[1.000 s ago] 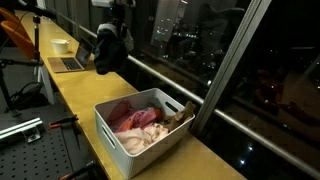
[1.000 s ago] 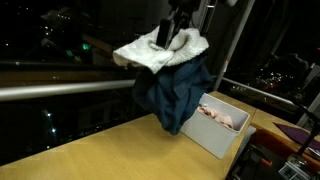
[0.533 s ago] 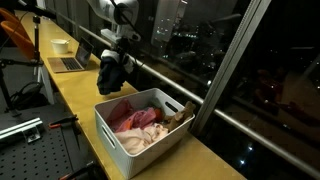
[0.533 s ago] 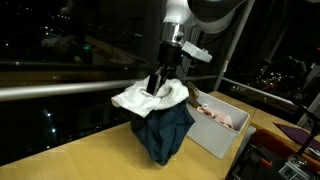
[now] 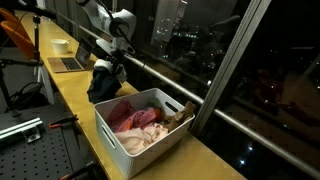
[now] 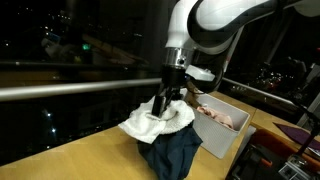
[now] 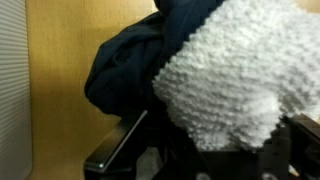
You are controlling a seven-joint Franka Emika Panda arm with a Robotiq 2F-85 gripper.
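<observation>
My gripper (image 6: 162,103) is shut on a garment of dark navy cloth (image 6: 170,148) with a white fleecy lining (image 6: 152,122). The garment now rests on the wooden counter (image 6: 70,155), just beside the white bin (image 6: 222,135). In an exterior view the dark bundle (image 5: 103,82) sits on the counter behind the bin (image 5: 125,140), with the gripper (image 5: 113,62) on top of it. In the wrist view the white fleece (image 7: 235,70) and navy cloth (image 7: 125,70) fill the middle and right of the frame and the gripper fingers show at the bottom.
The white bin holds pink and red clothes (image 5: 138,125). A laptop (image 5: 70,62) and a white cup (image 5: 61,45) stand farther along the counter. A dark window with a metal rail (image 6: 60,90) runs along the counter's edge.
The gripper has come down with the garment, from hanging above the counter to resting on it next to the bin. The cloth has bunched up under the gripper.
</observation>
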